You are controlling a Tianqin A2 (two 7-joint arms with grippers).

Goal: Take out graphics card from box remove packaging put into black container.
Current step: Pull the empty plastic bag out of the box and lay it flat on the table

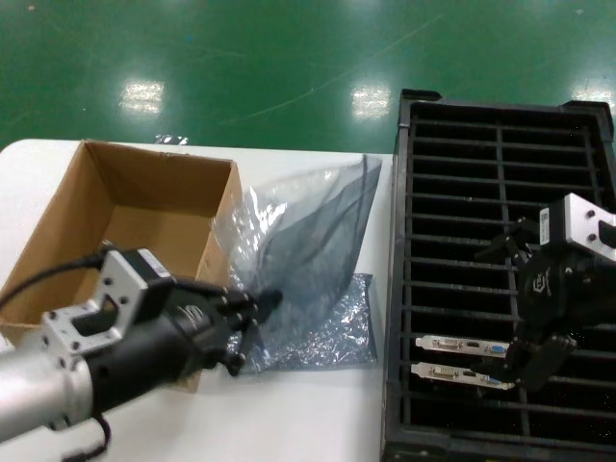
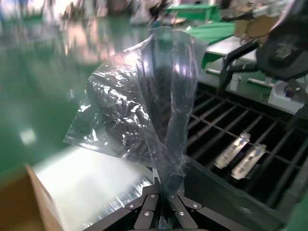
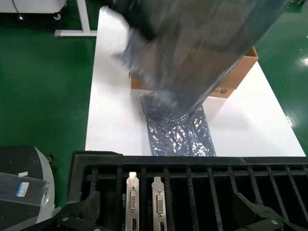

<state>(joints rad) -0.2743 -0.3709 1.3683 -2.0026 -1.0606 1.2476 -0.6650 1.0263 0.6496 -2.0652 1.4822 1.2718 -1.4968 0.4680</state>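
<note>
— Graphics cards first: where are they?

— Two of them stand side by side in slots of the black container (image 1: 500,135), silver brackets (image 1: 460,345) up, with white and blue ports showing. The near one is graphics card (image 3: 132,202), its neighbour (image 3: 159,202) just beside it. The container sits at the table's right edge, its ribs running in parallel rows.

— And the right gripper?

— Right gripper (image 1: 539,361) hangs over those slots, just beside the brackets. In the right wrist view its fingers (image 3: 91,204) are spread wide apart, with nothing between them.

— The left one?

— Left gripper (image 1: 252,322) is pinched closed on the bottom edge of the packaging (image 1: 308,231), a shiny semi-transparent bag held up in the air, crinkled and hanging open above the table. A second bag (image 1: 318,327) lies flat on the table beneath it, between the box and the container.

— The box?

— Box (image 1: 144,207) is brown cardboard, open at the top, on the left part of the table, just behind the left arm.

— Surface and room?

— White table (image 1: 318,414), plain and smooth. Beyond it a glossy green floor (image 1: 241,58) with bright patches of reflected light. The right wrist view shows a white metal stand leg (image 3: 79,24) on that floor past the table's far end.
</note>
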